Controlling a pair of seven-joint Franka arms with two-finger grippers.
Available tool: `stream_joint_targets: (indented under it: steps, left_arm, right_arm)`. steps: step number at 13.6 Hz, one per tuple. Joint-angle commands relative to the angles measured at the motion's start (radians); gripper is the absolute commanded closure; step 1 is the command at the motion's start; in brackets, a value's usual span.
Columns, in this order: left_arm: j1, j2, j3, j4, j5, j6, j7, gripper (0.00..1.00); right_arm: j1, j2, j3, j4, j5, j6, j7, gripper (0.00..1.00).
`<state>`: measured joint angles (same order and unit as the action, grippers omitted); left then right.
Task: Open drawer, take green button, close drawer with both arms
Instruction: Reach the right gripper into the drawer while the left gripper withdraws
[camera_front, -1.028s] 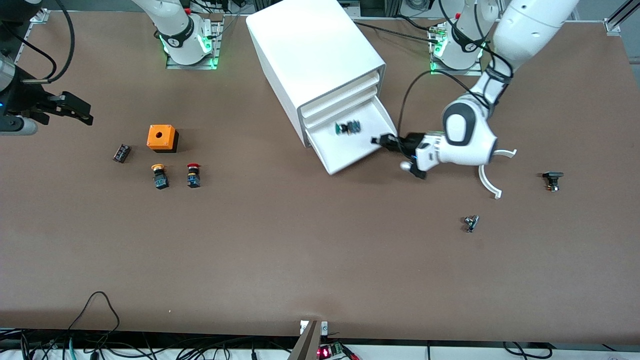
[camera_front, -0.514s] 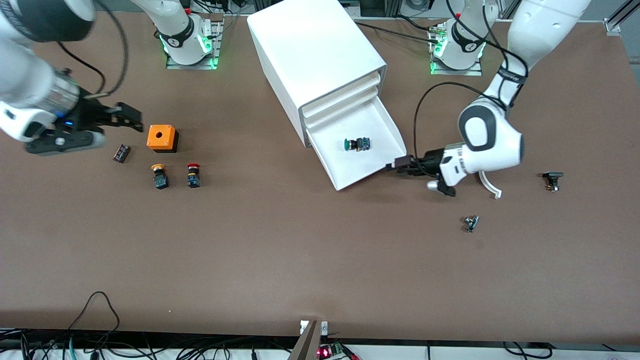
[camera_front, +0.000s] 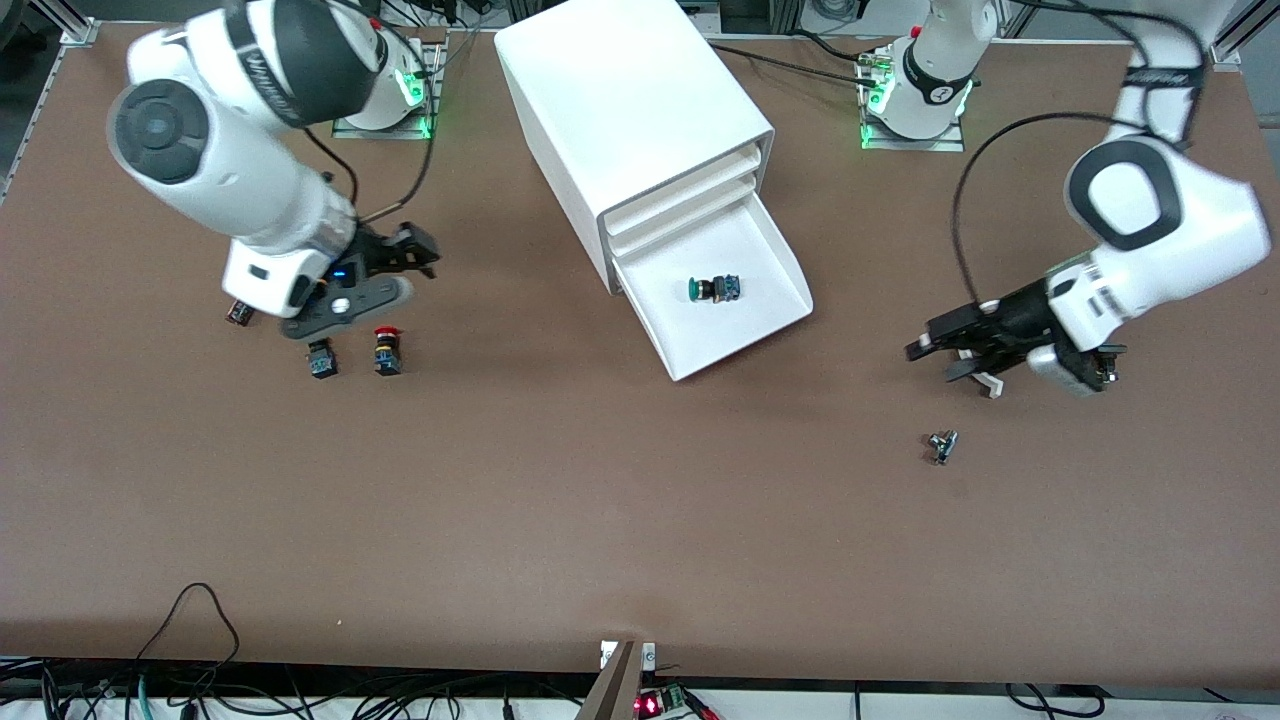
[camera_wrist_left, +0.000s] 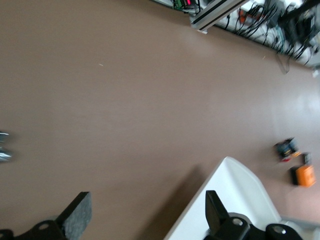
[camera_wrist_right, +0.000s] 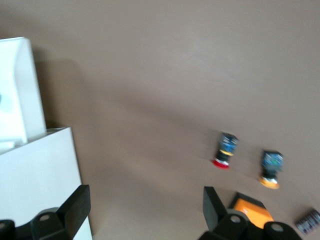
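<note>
The drawer (camera_front: 745, 335), lowest of the white cabinet (camera_front: 630, 100), stands pulled out. The green-capped button (camera_front: 712, 289) lies on its side inside it. My left gripper (camera_front: 935, 360) is open and empty, over the table toward the left arm's end, well apart from the drawer. In the left wrist view the left gripper (camera_wrist_left: 145, 215) has only brown table and the drawer's corner (camera_wrist_left: 235, 197) between its fingers. My right gripper (camera_front: 425, 255) is open and empty, over the table between the cabinet and the loose buttons. In the right wrist view the right gripper (camera_wrist_right: 145, 207) holds nothing.
A red-capped button (camera_front: 386, 350) and a yellow-capped one (camera_front: 320, 358) lie under the right arm's wrist, with a small black part (camera_front: 238, 313) beside them. An orange box (camera_wrist_right: 252, 210) shows in the right wrist view. A white curved piece (camera_front: 988, 382) and a small metal part (camera_front: 941, 445) lie near the left gripper.
The left gripper pulled the drawer out, let go and drew back toward the left arm's end. The right arm swung in from the table's end over the orange box, toward the cabinet.
</note>
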<state>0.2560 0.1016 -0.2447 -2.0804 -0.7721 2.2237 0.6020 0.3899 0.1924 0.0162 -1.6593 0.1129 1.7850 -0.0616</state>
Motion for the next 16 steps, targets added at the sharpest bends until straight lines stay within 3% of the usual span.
stream_joint_targets:
  steps: [1, 4, 6, 10, 16]
  left_arm:
    - [0.003, -0.083, 0.085, 0.133, 0.262, -0.235, -0.04, 0.0]
    - [0.002, -0.091, 0.102, 0.345, 0.563, -0.503, -0.21, 0.0]
    - [-0.01, -0.105, 0.084, 0.416, 0.698, -0.629, -0.362, 0.0]
    - [-0.017, -0.172, 0.065, 0.353, 0.747, -0.651, -0.507, 0.0]
    - [-0.044, -0.161, 0.048, 0.37, 0.778, -0.644, -0.596, 0.0]
  right_arm:
    - [0.108, 0.099, 0.001, 0.132, 0.021, 0.001, -0.105, 0.0]
    - [0.196, 0.191, 0.049, 0.275, 0.021, 0.005, -0.188, 0.0]
    - [0.205, 0.277, 0.105, 0.372, 0.019, 0.027, -0.263, 0.0]
    - [0.205, 0.458, 0.186, 0.507, 0.028, 0.151, -0.478, 0.0]
    - [0.329, 0.573, 0.18, 0.559, 0.014, 0.228, -0.483, 0.0]
